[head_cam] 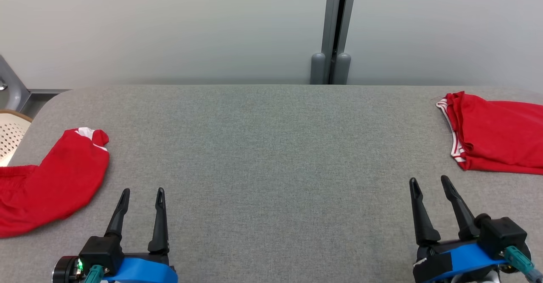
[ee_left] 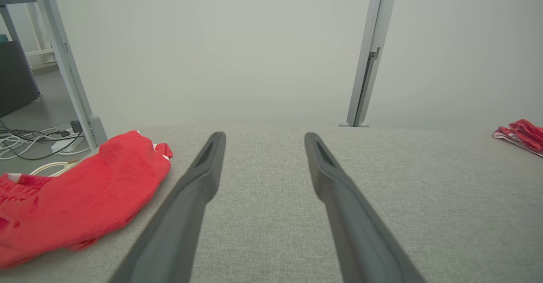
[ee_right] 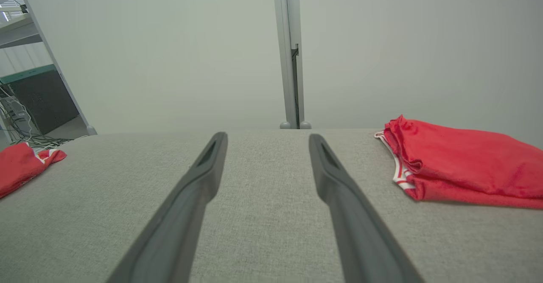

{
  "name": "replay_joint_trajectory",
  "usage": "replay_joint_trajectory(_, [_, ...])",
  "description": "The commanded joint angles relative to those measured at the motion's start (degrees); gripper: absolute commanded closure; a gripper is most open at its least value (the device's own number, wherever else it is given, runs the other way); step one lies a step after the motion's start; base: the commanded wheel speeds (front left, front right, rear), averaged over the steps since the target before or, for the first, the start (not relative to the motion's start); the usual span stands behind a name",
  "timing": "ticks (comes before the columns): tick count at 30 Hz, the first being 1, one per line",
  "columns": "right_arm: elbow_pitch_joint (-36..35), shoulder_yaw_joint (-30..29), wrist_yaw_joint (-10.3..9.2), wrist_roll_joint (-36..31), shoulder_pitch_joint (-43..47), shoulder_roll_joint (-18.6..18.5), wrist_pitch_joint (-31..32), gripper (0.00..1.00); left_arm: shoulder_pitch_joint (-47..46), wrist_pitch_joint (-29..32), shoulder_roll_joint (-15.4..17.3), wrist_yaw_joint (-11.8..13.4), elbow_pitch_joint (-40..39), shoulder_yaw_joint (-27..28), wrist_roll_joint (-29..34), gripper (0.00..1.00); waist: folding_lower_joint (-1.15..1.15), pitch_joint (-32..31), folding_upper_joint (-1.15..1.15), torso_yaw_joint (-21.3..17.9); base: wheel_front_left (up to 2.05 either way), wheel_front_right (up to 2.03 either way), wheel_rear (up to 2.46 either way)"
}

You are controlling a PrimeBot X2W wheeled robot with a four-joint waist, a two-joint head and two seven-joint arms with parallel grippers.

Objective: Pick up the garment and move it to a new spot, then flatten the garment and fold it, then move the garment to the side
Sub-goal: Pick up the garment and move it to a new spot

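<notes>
A crumpled red garment (head_cam: 51, 181) with white trim lies at the left edge of the grey table (head_cam: 271, 147); it also appears as the red garment (ee_left: 80, 194) and red garment (ee_right: 21, 164) in the wrist views. A folded red garment (head_cam: 496, 136) with white-striped hem rests at the far right, seen again as the folded garment (ee_right: 462, 164) and folded garment (ee_left: 522, 132). My left gripper (head_cam: 142, 194) hovers open just right of the crumpled one, holding nothing. Below the folded one, my right gripper (head_cam: 429, 182) is open and holds nothing as well.
A pale wall with a grey vertical post (head_cam: 335, 32) stands behind the table. A perforated cream chair (head_cam: 10, 136) sits off the table's left edge. Cables (ee_left: 29, 141) lie on the floor beyond the left side. The broad middle of the table is bare grey fabric.
</notes>
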Motion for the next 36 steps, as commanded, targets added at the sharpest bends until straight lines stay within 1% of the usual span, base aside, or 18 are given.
replay_joint_trajectory(1, [-0.48, -0.04, 0.01, 0.17, 1.21, 0.17, 0.36, 0.0, 0.19, -0.16, 0.03, -0.16, -0.04, 0.03, 0.27, 0.0, 0.0, -0.03, 0.0, 0.2, 0.0, 0.0, 0.0])
replay_joint_trajectory(6, [-1.42, 0.42, 0.01, 0.66, 2.21, 0.26, 0.9, 0.0, 0.45, -0.16, -0.05, -0.04, -0.16, 0.2, 0.26, 0.0, 0.0, 0.01, 0.0, 0.44, 0.0, 0.0, 0.0])
replay_joint_trajectory(24, [-1.14, 0.15, 0.01, 1.01, 2.74, 0.29, 0.95, 0.0, 0.23, -0.16, 0.07, 0.1, 0.08, 0.74, 0.72, 0.0, 0.0, 0.0, 0.0, 0.45, 0.0, 0.0, 0.0])
replay_joint_trajectory(33, [-1.07, 0.04, 0.01, 0.81, 2.68, 0.27, 0.95, 0.0, -0.52, -0.16, 0.21, 0.97, -0.24, 1.24, 1.31, 0.0, 0.0, 0.62, 0.0, 1.99, 0.0, 0.0, 0.0])
replay_joint_trajectory(36, [-1.02, 0.09, 0.01, 0.1, 2.39, 0.27, 0.89, 0.0, -0.7, -0.16, 0.4, 1.31, -0.46, 1.57, 1.52, 0.0, 0.0, 0.91, 0.0, 3.07, 0.0, 0.0, 0.0])
